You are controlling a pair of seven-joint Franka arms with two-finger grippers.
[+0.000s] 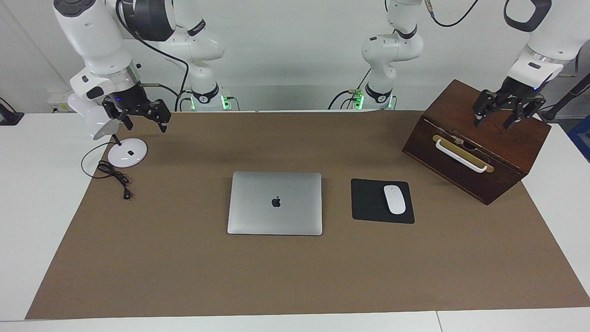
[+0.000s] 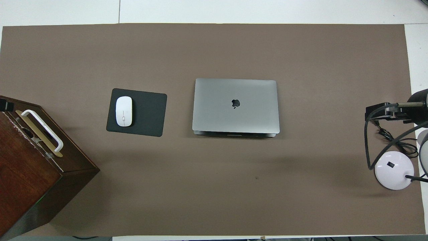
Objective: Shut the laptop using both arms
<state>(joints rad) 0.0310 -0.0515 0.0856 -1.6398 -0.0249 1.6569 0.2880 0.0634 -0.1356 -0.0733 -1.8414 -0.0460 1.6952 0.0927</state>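
White table top point(image 1: 27, 184) under wide brown paper mat point(image 1: 184, 276), plain pale wall at the robots' end. Clock readings taken as on the overhead view, dial centred on the task's thing, twelve pointing away from the robots.

Nearest the robots, at about eight: dark brown wooden box point(image 1: 465, 177) with white bar handle point(image 1: 461, 156), set at an angle. Left gripper point(image 1: 493, 121) in the air over the box's top, fingers spread apart, gripping nothing. Still moving there, well clear of the work.

At about four: round white lamp base point(image 1: 127, 153) with black cable point(image 1: 115, 175) trailing on the mat. Right gripper point(image 1: 145, 121) raised over the mat just beside the lamp, fingers likewise apart, empty, well apart from the computer. Looks like waiting, not reaching.

At dial centre: thin silver-grey metal laptop point(image 1: 274, 203), dark apple logo up, lid slightly ajar over base, mid-mat between both arms and so within reach of either. Closing judged not done, lid still to press down.

At nine, just beside it: black rectangular mouse pad point(image 1: 368, 203) carrying small white oval mouse point(image 1: 394, 199). Placed as on a desk, off the lid's path.

Toward twelve: only mat and table edge.
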